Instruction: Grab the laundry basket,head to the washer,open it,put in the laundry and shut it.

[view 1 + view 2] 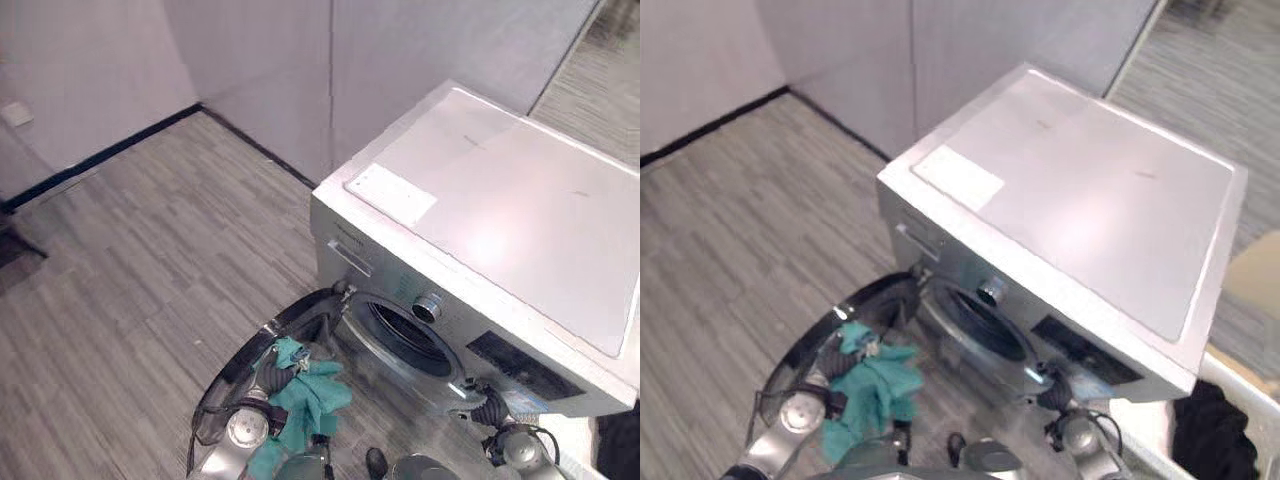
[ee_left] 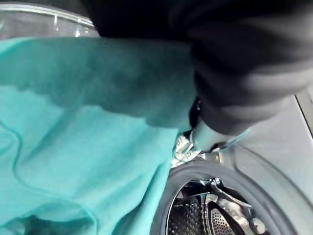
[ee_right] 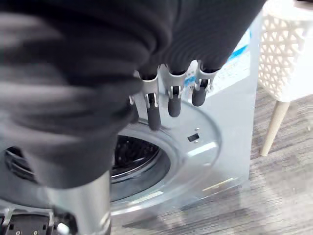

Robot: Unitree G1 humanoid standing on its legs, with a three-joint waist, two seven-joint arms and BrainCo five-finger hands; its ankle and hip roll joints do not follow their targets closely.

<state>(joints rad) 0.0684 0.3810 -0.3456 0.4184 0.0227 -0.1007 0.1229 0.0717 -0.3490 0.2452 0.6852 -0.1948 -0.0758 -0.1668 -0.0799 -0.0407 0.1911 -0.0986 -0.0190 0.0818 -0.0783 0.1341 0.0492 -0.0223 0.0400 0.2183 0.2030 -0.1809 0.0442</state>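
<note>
Left eye view, left hand point(image 1: 272, 368) gripping drooping teal cloth point(image 1: 312, 396) (bunched)

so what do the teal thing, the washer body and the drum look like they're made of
Teal laundry: soft woven or knit cloth, matte, going by its folds and drape from the left hand.
Washer: silver-grey painted metal or plastic, smooth with a soft sheen.
Drum: bare shiny metal, probably steel, dotted with small holes.

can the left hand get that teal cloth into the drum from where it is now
Probably yes. The washer door is swung open and the drum opening looks unblocked. The left hand, with the teal cloth bunched at it, is just beside the opening; the right hand sits off to the other side.
</note>
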